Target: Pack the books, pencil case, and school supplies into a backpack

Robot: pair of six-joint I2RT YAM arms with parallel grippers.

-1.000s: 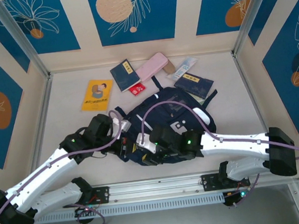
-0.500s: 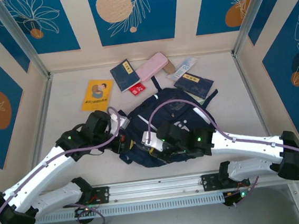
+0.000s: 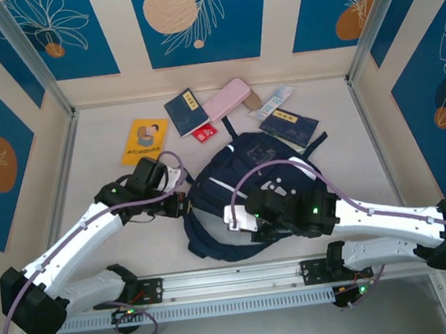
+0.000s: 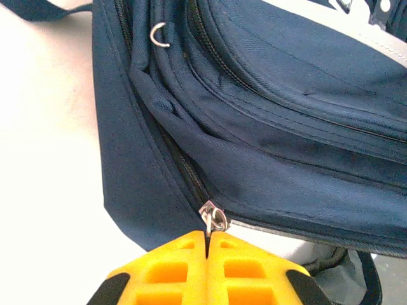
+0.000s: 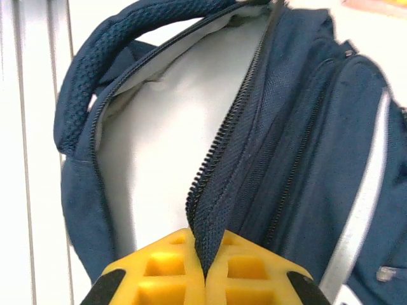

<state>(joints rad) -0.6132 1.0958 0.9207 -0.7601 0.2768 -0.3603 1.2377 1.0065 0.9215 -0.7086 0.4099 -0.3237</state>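
Yellow pads of the left gripper (image 4: 206,240) are pressed flat together on the zipper pull (image 4: 214,219). The right gripper (image 5: 205,272) is likewise pinched tight on the toothed rim (image 5: 219,159) of the backpack (image 3: 277,158), which lies just past the arm bases. We judge the step to be unzipping: hold the right grip as counter-tension and draw the pull along the track's curve, not off it, or the thin tab may slip. Beyond it the books (image 3: 145,140), pencil case (image 3: 227,99) and school supplies (image 3: 274,102) lie unpacked. Compared with a second ago, the grippers are farther apart and the mouth is wider.
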